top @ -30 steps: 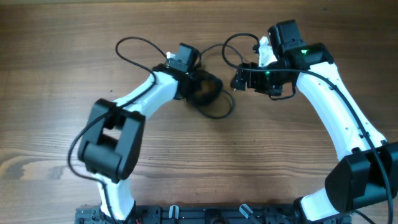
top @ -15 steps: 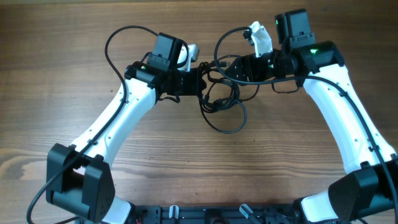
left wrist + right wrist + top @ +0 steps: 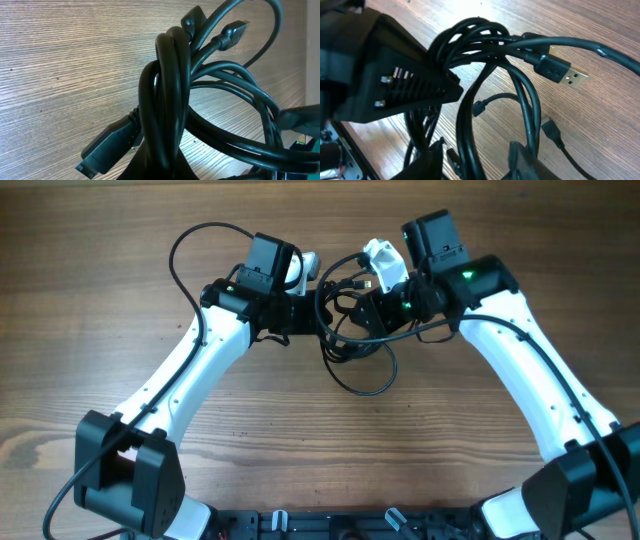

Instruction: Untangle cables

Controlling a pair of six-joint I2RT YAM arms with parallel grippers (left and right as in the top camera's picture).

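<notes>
Now my right pincer [image 3: 362, 305] has come in from the right and sits in the cables [image 3: 343, 330], where half a second ago it hung just off to the side. Its jaws have been narrowing over that move. Right wrist view: several black strands run between my fingers [image 3: 522, 157]. I cannot tell whether the fingers bite yet or only bracket the cords.

Left pincer [image 3: 312, 312]: unchanged over the last half second, clamped together on the other side of the same knot. In its wrist view the thick twist of cord [image 3: 165, 125] fills the frame.

Bundle sits between the two pincers, upper middle of the table [image 3: 100, 380], with one loose loop trailing toward me. A USB plug [image 3: 565, 74] sticks out free at the edge of the tangle.

Judgement: both ends of the knot are now in reach, so a pull-apart looks set up. Risk: my right side has taken more than one strand, which would tighten the tangle, not open it.
</notes>
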